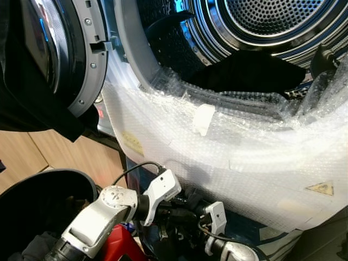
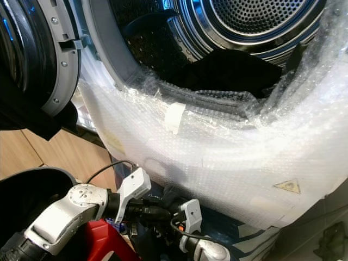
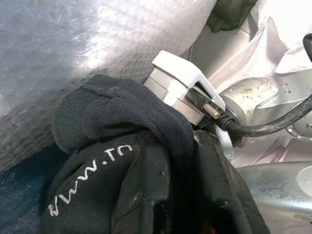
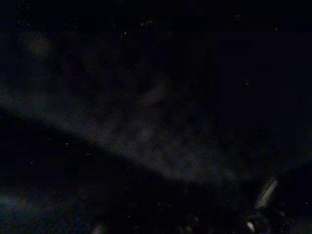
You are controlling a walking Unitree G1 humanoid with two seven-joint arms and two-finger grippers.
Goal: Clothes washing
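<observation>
The washing machine's door stands swung open on the left. Dark clothes lie at the bottom of the steel drum. Low in front of the machine, under its bubble-wrapped front, my two wrists meet. A black garment with white lettering is draped over and bunched around the left gripper, which looks shut on it. The right arm's white wrist bracket sits just beyond that garment. The right gripper is lost among dark cloth, and its wrist view is almost black.
A black laundry basket with dark cloth in it stands at the lower left on the wooden floor. Something red lies below my left arm. A triangular warning sticker is on the machine's front.
</observation>
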